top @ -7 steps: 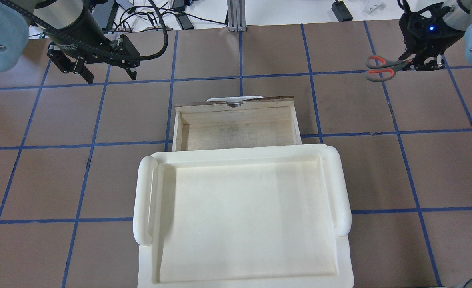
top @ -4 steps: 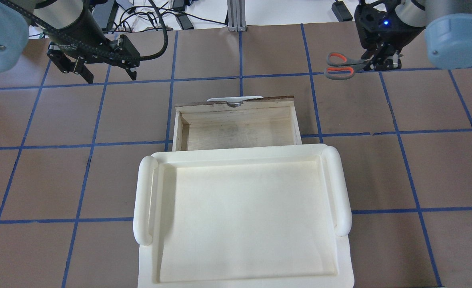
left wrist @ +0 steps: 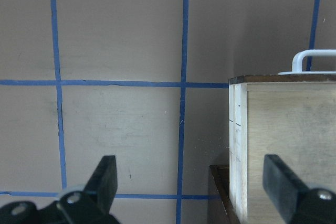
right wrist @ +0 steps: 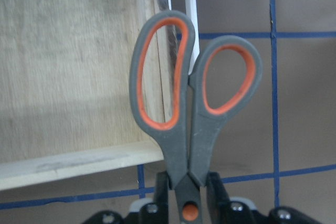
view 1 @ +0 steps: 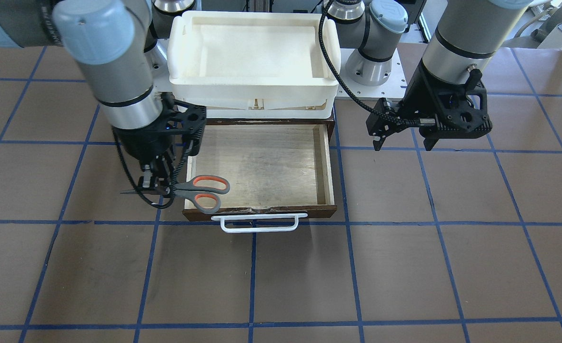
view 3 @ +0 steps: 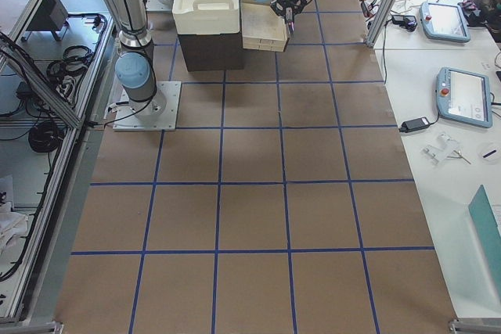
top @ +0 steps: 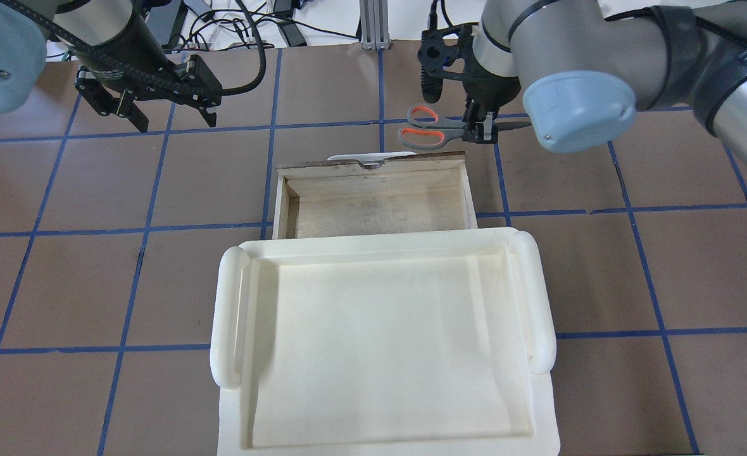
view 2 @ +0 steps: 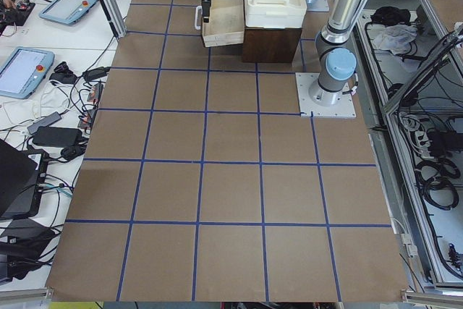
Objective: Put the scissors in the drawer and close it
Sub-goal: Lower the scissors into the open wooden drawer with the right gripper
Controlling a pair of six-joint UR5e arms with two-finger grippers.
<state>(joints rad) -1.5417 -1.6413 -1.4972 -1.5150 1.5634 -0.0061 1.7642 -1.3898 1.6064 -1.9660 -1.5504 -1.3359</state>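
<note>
Here, the left gripper (top: 175,123) hangs spread and idle, off past the drawer's (top: 373,215) left front corner, likely kept clear for the closing push. The scissors (top: 427,126) hover over the drawer's right front corner with handles leading inward, pinched near the pivot by the right gripper (top: 477,132). A second ago they were well right of the drawer.

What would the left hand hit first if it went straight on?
Probably the bare table, just beside the drawer; the left hand points down with nothing under it, though depth is unclear.

Silver arms (view 1: 469,35), blue caps (view 1: 93,28), black pincers (view 1: 401,145) (view 1: 159,186)
</note>
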